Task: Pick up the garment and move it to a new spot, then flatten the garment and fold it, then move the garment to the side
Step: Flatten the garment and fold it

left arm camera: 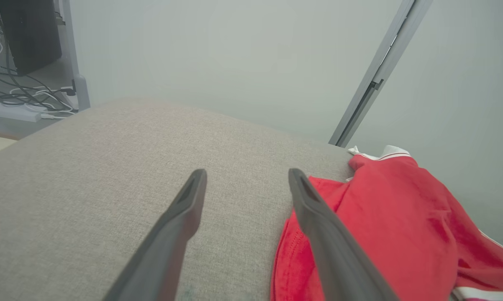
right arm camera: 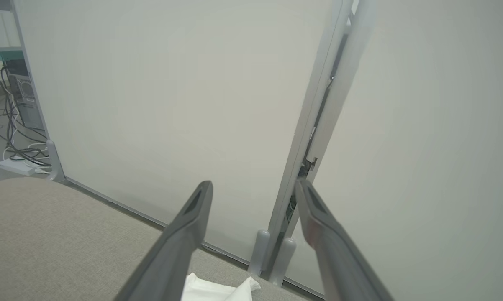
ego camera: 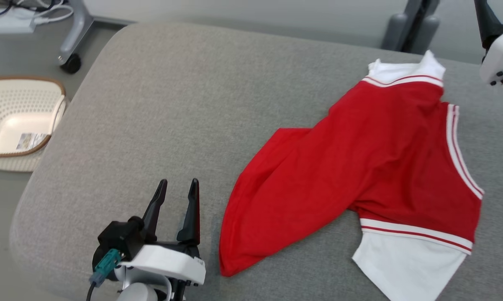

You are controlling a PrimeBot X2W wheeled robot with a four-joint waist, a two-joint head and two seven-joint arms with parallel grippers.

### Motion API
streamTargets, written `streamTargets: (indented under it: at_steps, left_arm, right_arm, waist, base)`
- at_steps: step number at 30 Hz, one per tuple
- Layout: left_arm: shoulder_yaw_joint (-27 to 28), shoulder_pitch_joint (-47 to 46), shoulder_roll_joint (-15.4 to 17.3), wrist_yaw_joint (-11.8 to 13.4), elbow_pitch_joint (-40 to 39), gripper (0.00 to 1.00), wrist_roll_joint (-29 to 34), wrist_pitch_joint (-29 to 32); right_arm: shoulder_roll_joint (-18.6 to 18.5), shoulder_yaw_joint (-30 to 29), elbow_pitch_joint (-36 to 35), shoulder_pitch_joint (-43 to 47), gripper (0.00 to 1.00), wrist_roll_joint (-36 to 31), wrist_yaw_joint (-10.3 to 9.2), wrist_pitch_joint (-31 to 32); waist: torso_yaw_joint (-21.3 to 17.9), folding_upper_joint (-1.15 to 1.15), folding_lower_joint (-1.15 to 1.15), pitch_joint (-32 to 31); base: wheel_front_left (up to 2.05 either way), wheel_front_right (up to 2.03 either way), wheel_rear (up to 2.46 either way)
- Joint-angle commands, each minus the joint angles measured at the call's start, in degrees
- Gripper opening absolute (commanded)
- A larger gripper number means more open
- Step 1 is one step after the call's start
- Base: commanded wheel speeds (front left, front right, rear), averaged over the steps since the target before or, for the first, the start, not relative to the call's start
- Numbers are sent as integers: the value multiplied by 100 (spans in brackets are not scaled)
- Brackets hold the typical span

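A red garment (ego camera: 360,167) with white, red-striped trim lies rumpled on the right half of the grey cushioned surface (ego camera: 172,104); its white sleeves stick out at the far end and the near right. My left gripper (ego camera: 178,184) stands open over bare cushion, just left of the garment's near hem, with nothing between its fingers. In the left wrist view the left gripper (left arm camera: 247,173) has the red cloth (left arm camera: 393,221) beside its right finger. My right gripper (right arm camera: 253,186) is open and raised, facing the wall, with a white sleeve tip (right arm camera: 218,288) below it. Its pale wrist housing (ego camera: 500,52) shows at the head view's right edge.
A cream perforated basket (ego camera: 8,96) with a brown rim sits on the floor left of the cushion. A caster leg (ego camera: 71,62) and cables with a power strip (ego camera: 8,21) lie beyond the far left corner. A grey partition post (ego camera: 410,29) rises behind the cushion.
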Motion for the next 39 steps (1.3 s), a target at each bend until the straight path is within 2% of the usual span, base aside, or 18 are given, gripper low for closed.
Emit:
streamTargets:
  at_steps: [1, 7, 12, 18, 23, 27, 34, 39]
  left_arm:
    - [41, 67, 26, -28, 25, 100, 39, -22]
    - [185, 297, 24, -82, 111, 100, 135, -22]
    - [253, 453, 25, -133, 185, 100, 216, -22]
    - [279, 674, 26, -167, 247, 100, 251, -22]
    - [292, 846, 26, -162, 254, 100, 219, -22]
    - [255, 933, 26, -168, 250, 100, 198, -22]
    - [228, 1032, 25, -183, 235, 100, 181, -22]
    - [217, 1024, 25, -156, 248, 100, 171, -22]
  right_arm:
    - [-58, -78, -84, 244, 100, -30, 0, -28]
    - [-199, -1219, -1115, 1390, 100, -302, 0, -29]
    - [-102, -2140, -1931, 2524, 100, -614, 0, -30]
    - [252, -3105, -2967, 3978, 100, -1156, 0, -30]
    - [742, -3787, -3715, 5119, 100, -1419, 0, -31]
    - [1086, -4180, -4167, 5943, 100, -1603, 0, -31]
    - [1510, -4422, -4419, 6830, 100, -1797, 0, -31]
    - [1607, -4364, -4381, 7094, 100, -1997, 0, -31]
  waist:
    - [-203, 0, 0, -203]
    - [-506, 0, 0, -521]
    - [-666, 0, 0, -726]
    - [-787, 0, 0, -1004]
    - [-848, 0, 0, -1160]
    - [-848, 0, 0, -1228]
    - [-837, 0, 0, -1268]
    - [-812, 0, 0, -1255]
  base:
    - [0, 0, 0]
    - [0, 0, 0]
    - [0, 0, 0]
    - [0, 0, 0]
    - [0, 0, 0]
    - [0, 0, 0]
    - [0, 0, 0]
    - [0, 0, 0]
